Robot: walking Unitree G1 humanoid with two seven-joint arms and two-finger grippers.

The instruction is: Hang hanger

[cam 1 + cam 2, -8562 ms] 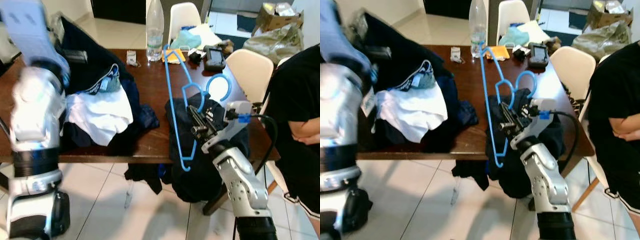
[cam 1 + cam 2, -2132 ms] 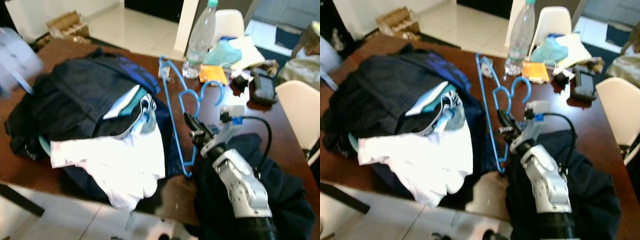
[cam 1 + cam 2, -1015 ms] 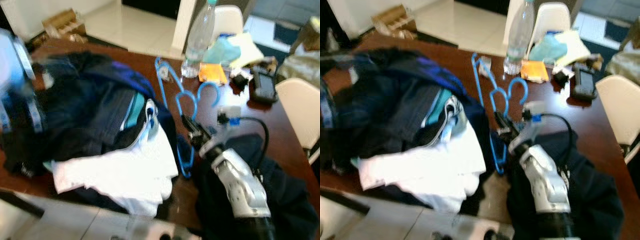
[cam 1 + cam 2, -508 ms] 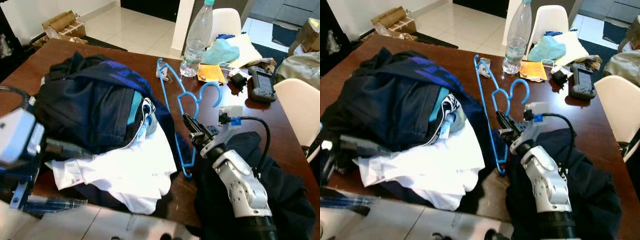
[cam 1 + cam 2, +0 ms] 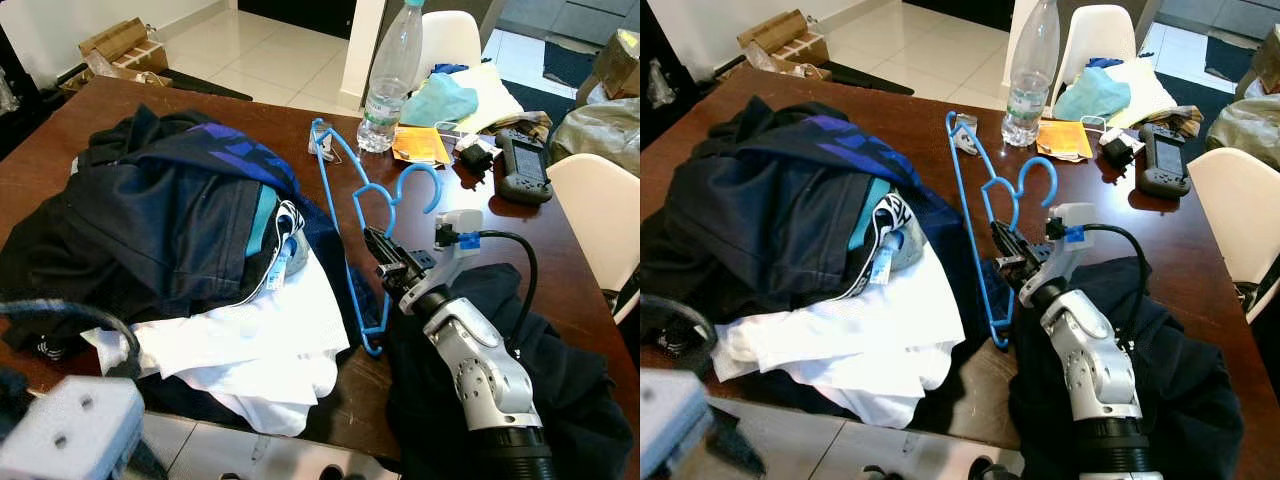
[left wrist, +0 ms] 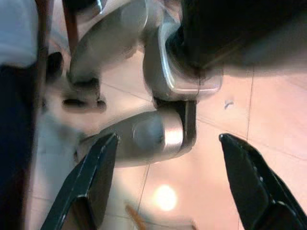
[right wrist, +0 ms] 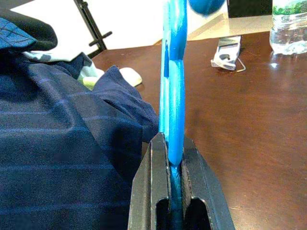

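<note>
The right gripper (image 5: 384, 262) is clamped on the blue hanger (image 5: 352, 228), held above the table (image 5: 300, 125), hook toward one o'clock; the left gripper (image 6: 163, 187) is open and moving. Carrying step: next needs a rail

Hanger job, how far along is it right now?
Done: the right gripper is shut on the blue hanger, held above the brown table. In hand: the left gripper is open by the table's front edge, not yet at the clothes pile. Left: no garment is on the hanger, and no rail shows.
</note>
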